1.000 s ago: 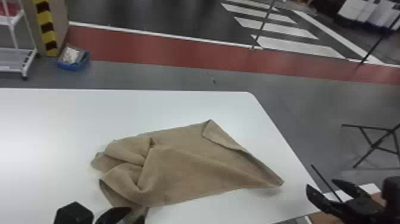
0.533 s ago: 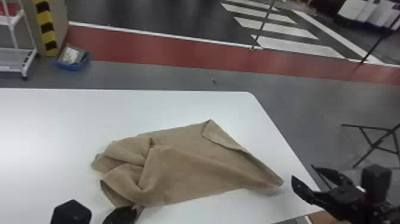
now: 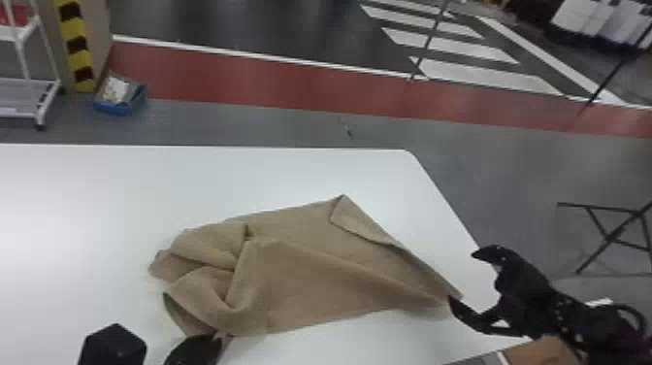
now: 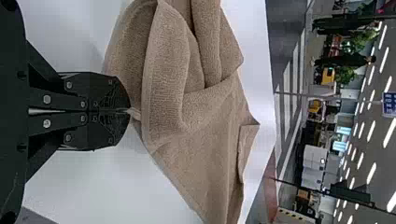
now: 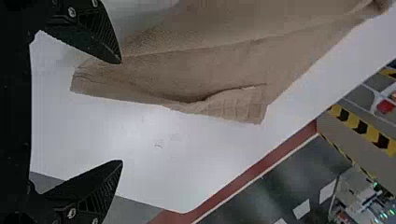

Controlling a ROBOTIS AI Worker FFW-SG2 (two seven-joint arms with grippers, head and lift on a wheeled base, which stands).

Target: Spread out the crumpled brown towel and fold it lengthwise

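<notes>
The brown towel (image 3: pixel 310 291) lies half-crumpled on the surface (image 3: pixel 310 179). The left hand (image 4: pixel 130 111) pinches its near edge; the right hand (image 5: pixel 121 112), fingers apart, nears the right corner. Best grip that corner low, then draw it gently taut.

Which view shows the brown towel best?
The head view: it takes in nearly the whole brown towel, bunched left end to folded-over far corner. The left wrist view shows the bunching closer, an edge in the left tool; the right wrist view shows the flatter end near the open right tool.
</notes>
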